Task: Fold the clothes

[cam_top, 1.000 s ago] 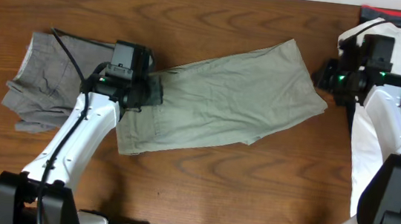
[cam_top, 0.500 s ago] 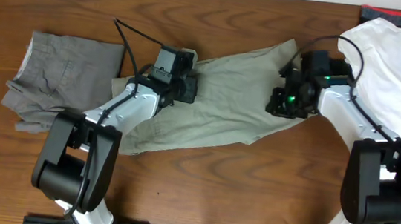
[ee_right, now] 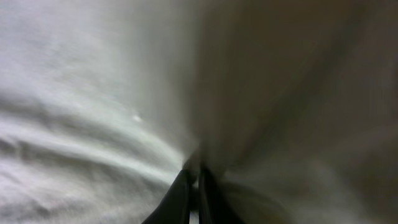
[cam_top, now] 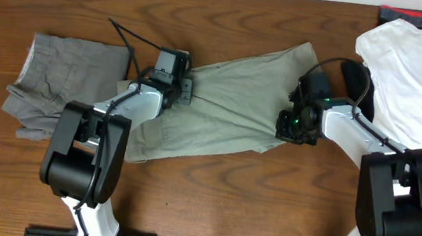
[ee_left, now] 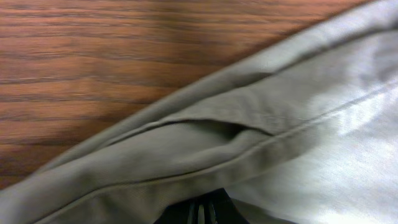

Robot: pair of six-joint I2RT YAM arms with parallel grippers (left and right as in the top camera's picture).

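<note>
khaki trousers (cam_top: 232, 108) lie mid surface (cam_top: 210, 204) | left end effector (cam_top: 185, 92) shut, only pressing on their left part | right end effector (cam_top: 287, 127) shut, only pressing on right part | cloth soft, light, limp: likely sags; grip seams, hems

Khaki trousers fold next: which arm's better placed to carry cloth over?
Right, probably. The right gripper is shut and only presses on the khaki trousers' right end; once it opens and grips there, it can carry that end over the cloth to its left. The left gripper is shut and only presses near the upper edge farther left, better as an anchor.
</note>
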